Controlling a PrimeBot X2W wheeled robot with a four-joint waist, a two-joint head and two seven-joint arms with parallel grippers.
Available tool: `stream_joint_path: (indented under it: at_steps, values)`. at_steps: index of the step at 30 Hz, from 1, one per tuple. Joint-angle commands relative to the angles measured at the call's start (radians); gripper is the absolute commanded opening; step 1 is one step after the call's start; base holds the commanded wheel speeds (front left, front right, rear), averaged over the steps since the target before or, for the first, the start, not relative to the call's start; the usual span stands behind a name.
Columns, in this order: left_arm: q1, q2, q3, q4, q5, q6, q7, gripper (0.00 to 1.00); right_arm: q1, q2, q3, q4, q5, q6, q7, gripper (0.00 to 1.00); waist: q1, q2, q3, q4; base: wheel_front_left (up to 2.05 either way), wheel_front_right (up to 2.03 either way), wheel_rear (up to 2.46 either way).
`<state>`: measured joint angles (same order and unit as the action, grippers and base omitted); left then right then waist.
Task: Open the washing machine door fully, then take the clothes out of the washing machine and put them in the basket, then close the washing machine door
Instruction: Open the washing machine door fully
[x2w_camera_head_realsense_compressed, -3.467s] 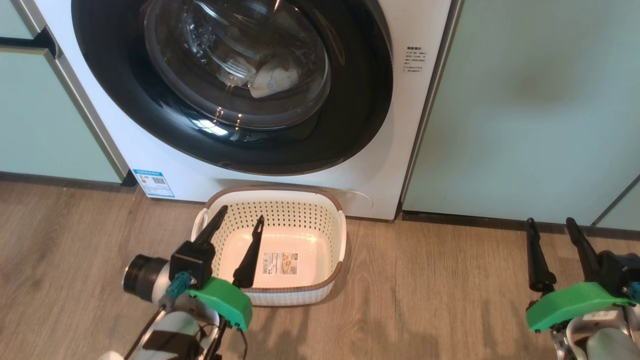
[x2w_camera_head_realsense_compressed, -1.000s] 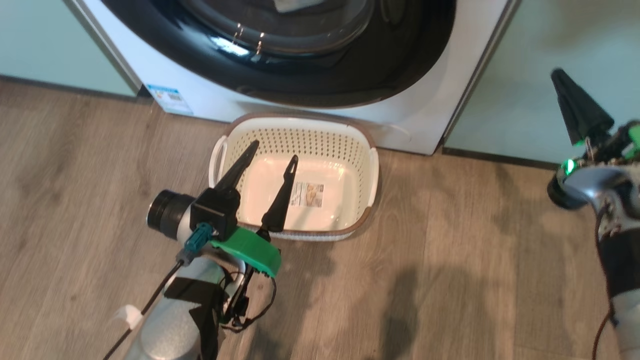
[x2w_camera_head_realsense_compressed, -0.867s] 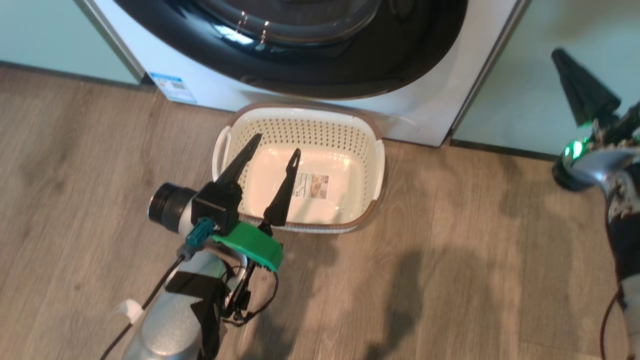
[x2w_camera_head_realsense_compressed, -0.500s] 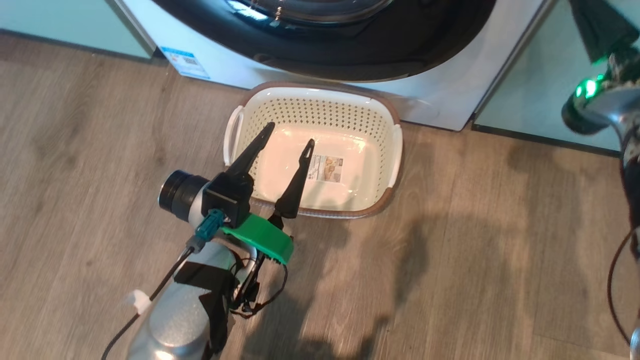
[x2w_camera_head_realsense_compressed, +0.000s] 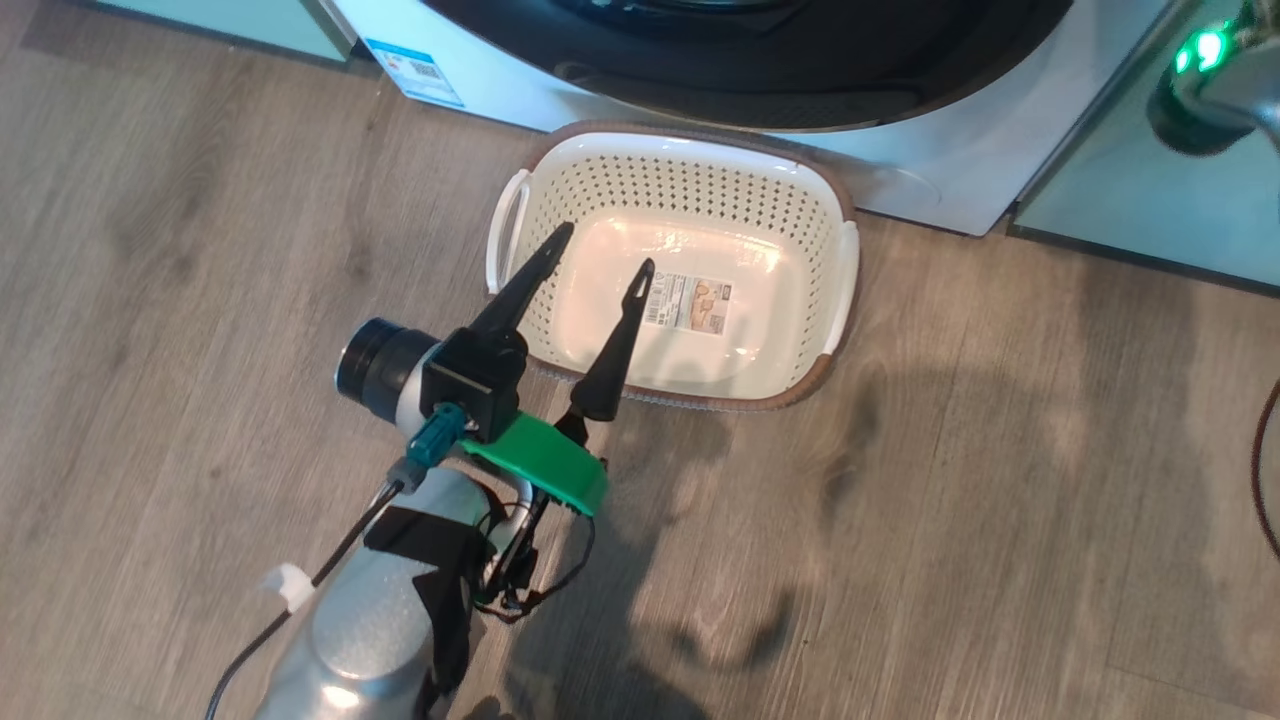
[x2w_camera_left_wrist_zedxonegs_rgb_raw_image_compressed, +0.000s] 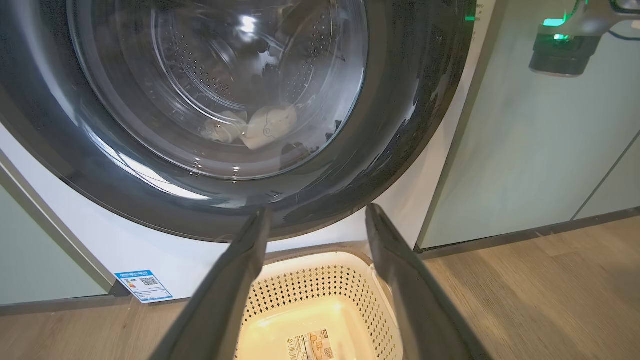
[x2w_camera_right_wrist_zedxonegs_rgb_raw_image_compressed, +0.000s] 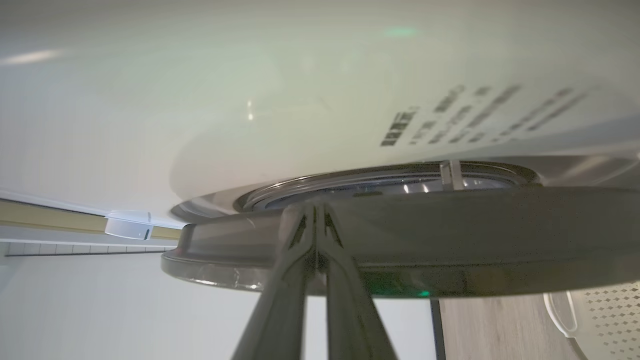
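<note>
Two fingertips of the right gripper (x2w_camera_right_wrist_zedxonegs_rgb_raw_image_compressed: 315, 220) pinched together at the rim of the washing machine door (x2w_camera_right_wrist_zedxonegs_rgb_raw_image_compressed: 450, 240) — hook behind that edge and swing it fully out, clear of the wide-spread left gripper (x2w_camera_head_realsense_compressed: 603, 247) over the basket (x2w_camera_head_realsense_compressed: 700, 137) — clothes (x2w_camera_left_wrist_zedxonegs_rgb_raw_image_compressed: 265, 131) behind the glass.

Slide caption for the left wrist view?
Open left pincer framing cream perforated plastic basket below black-rimmed round glass washer door.

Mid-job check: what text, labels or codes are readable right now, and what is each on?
Nothing reads clearly.
Blue-and-white sticker on the lower front of the washing machine: QR code and print, too small to read.
Label on the bottom of the basket: too small to read.
Dark printed lines on the washing machine's white front: blurred.
</note>
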<state>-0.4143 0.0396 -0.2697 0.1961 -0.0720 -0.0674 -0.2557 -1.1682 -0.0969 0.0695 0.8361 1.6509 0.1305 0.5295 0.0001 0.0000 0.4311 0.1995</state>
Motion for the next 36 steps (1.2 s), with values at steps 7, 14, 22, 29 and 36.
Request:
stream_joint_path:
  at_steps: [7, 14, 22, 29, 36]
  values:
    - [-0.035, 0.011, -0.001, -0.044, -0.027, 0.017, -0.006, 1.0, -0.113, 0.006, 0.018, 0.009, -0.023, 0.0, -0.006, 0.0, -0.0001, 0.0, 0.024, 0.022, 0.0, 0.0, 0.0]
    - [-0.041, 0.011, -0.015, -0.047, -0.04, 0.028, -0.006, 1.0, -0.143, 0.008, 0.031, 0.036, -0.041, 0.0, -0.005, 0.0, -0.0001, 0.0, 0.036, 0.035, 0.0, 0.0, 0.0]
    - [-0.045, 0.011, -0.021, -0.049, -0.044, 0.035, -0.006, 1.0, -0.146, 0.01, 0.042, 0.041, -0.051, 0.0, 0.009, 0.0, -0.0001, 0.0, 0.039, 0.039, 0.0, 0.0, 0.0]
    - [-0.047, 0.011, -0.018, -0.05, -0.04, 0.037, -0.006, 1.0, -0.119, 0.016, 0.055, 0.015, -0.063, 0.0, 0.008, 0.0, -0.0001, 0.0, 0.04, 0.031, 0.0, 0.0, 0.0]
    - [-0.051, 0.011, -0.012, -0.048, -0.037, 0.036, -0.006, 1.0, -0.067, 0.026, 0.07, -0.037, -0.06, 0.0, 0.023, 0.0, -0.0001, 0.0, 0.038, 0.019, 0.0, 0.0, 0.0]
